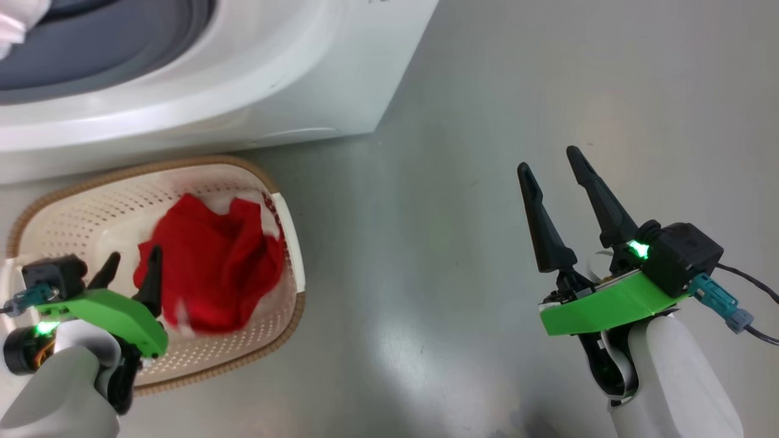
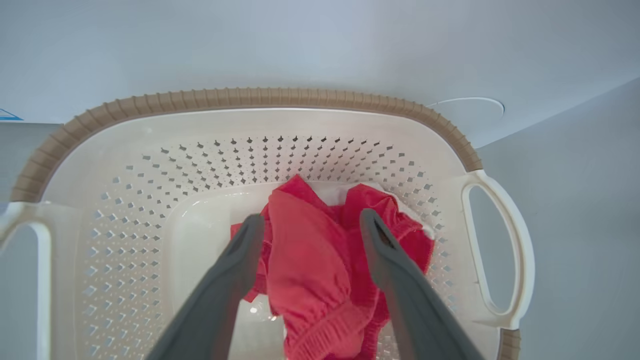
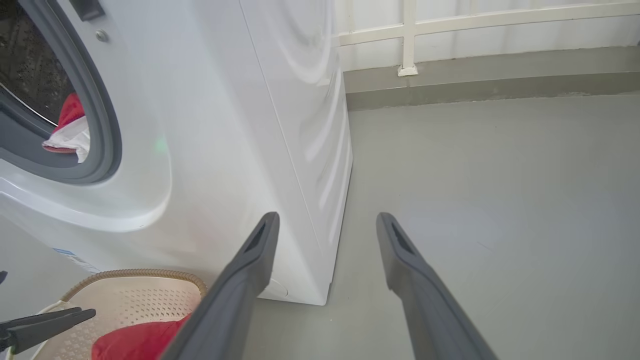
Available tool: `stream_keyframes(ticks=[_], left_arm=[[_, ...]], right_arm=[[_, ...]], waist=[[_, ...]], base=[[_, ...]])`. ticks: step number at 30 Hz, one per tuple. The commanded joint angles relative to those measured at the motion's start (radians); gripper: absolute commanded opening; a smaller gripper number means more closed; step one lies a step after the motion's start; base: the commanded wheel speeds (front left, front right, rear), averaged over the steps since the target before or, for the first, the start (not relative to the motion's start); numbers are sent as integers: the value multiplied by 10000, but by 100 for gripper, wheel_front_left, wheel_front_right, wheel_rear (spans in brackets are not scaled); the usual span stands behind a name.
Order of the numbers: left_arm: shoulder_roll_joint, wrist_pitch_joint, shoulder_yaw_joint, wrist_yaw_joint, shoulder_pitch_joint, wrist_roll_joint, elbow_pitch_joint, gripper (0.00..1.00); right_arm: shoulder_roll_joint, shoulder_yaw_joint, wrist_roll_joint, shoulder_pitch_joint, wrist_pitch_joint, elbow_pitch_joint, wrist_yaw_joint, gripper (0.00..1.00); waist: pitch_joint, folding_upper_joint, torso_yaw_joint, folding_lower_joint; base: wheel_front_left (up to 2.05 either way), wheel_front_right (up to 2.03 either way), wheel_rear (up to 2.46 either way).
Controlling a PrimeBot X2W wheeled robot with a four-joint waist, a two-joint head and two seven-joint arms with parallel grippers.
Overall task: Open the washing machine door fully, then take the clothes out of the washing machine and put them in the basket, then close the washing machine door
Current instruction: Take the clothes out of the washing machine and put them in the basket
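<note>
A red garment (image 1: 210,261) with a bit of white lies crumpled in the cream basket (image 1: 182,164), which stands on the floor in front of the white washing machine (image 1: 243,91). My left gripper (image 1: 135,252) hangs open over the basket's left side; in the left wrist view its fingers spread just above the garment (image 2: 310,260) inside the basket (image 2: 250,97). More red and white clothes (image 3: 70,130) lie at the mouth of the drum. My right gripper (image 1: 548,158) stands open over bare floor, to the right of the machine. The washing machine door is out of view.
The grey rubber ring (image 1: 91,55) of the machine's opening sits at the upper left. Grey floor (image 1: 462,243) stretches between the basket and my right arm. A low white railing (image 3: 407,40) runs along the wall behind the machine.
</note>
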Motion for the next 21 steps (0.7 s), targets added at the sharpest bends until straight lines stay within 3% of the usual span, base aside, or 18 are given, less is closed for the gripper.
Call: stream_keyframes(ticks=[1, 21], left_arm=[[387, -65, 361, 46, 226, -31, -203, 100], [171, -65, 2448, 46, 1333, 1272, -2072, 100]], right_arm=[[76, 145, -80, 233, -48, -161, 16, 100], [76, 103, -251, 642, -48, 308, 16, 100]], waist=[[-213, 0, 120, 0], [-1809, 0, 595, 0]], base=[[0, 0, 0], [0, 0, 0]])
